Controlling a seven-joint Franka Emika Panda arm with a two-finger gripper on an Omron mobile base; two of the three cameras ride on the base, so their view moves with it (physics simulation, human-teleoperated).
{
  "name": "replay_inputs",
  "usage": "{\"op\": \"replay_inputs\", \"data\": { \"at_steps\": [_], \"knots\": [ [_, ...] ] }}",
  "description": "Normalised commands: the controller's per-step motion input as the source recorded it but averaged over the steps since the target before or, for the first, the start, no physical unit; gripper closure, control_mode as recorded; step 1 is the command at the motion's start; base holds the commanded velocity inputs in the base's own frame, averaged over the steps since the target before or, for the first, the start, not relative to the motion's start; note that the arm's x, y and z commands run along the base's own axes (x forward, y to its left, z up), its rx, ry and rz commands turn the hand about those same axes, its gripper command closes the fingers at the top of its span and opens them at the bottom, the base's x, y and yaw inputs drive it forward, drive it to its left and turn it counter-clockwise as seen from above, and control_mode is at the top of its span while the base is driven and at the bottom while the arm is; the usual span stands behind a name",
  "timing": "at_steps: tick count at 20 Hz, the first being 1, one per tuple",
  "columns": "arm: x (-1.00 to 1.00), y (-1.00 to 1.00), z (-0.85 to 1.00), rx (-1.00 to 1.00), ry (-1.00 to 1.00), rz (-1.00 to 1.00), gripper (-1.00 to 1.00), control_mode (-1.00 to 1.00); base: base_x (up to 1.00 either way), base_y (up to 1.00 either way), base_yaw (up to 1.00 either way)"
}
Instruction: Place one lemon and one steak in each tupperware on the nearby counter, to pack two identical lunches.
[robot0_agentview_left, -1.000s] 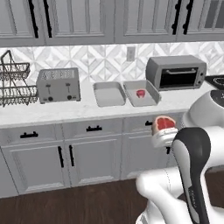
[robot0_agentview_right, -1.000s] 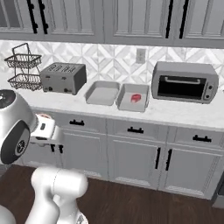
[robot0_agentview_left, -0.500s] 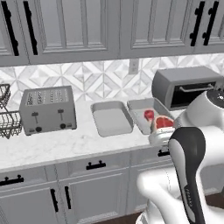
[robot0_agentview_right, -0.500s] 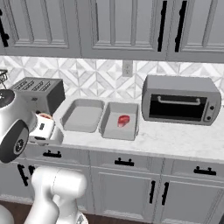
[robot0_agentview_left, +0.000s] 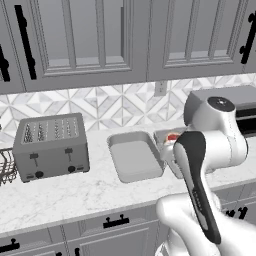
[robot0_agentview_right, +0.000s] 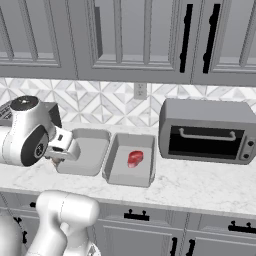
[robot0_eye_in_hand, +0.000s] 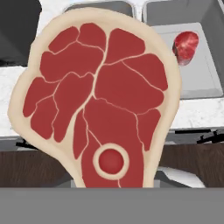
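**We hold a steak in front of the two trays**

Our gripper (robot0_agentview_right: 59, 159) is clenched on a steak (robot0_eye_in_hand: 98, 100). In the hand view this steak is big and close to us. It has a pale tan rim, dark red meat with thin lines through it, and a small round ring near the bottom. It stands up from our fingers, and the fingers themselves are hidden under it.

Just past the steak we see the two grey tupperware trays. They sit side by side on the white counter (robot0_agentview_right: 200, 182), almost touching. In the right base view our gripper hangs at the front left corner of the left tupperware (robot0_agentview_right: 89, 150). We cannot tell if it is over the tray or just in front of it. We see nothing in the part of that tray that shows.

The right tupperware (robot0_agentview_right: 127, 172) is next to it, farther from our gripper. A second steak (robot0_agentview_right: 135, 158) lies in the middle of it. This one is small and bright red.

Farther out to the right stands a grey toaster oven (robot0_agentview_right: 207, 131) with a dark door. Out to the left, in the left base view, stands a grey toaster (robot0_agentview_left: 51, 145), and a black wire basket (robot0_agentview_left: 6, 167) peeks in beside it. Grey cabinets (robot0_agentview_right: 125, 35) with black handles hang above the counter.
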Motion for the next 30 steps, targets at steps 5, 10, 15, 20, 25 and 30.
{"op": "replay_inputs", "data": {
  "at_steps": [5,10,15,20,25,30],
  "knots": [
    [1.00,0.45,-0.85,-0.07,0.19,-0.02,1.00,-1.00,0.00,0.00,0.00],
    [1.00,0.39,-0.61,-0.06,0.03,-0.05,1.00,-1.00,0.00,0.00,0.00],
    [1.00,0.13,-0.46,-0.05,0.00,-0.09,1.00,-1.00,0.00,0.00,0.00],
    [1.00,0.00,-0.50,0.00,0.03,-0.13,1.00,-1.00,0.00,0.00,0.00],
    [1.00,0.00,-0.72,0.00,0.09,-0.03,-1.00,-1.00,0.00,0.00,0.00],
    [0.56,-0.01,-0.18,0.00,0.01,0.00,-1.00,-1.00,0.00,0.00,0.00]
  ]
}}
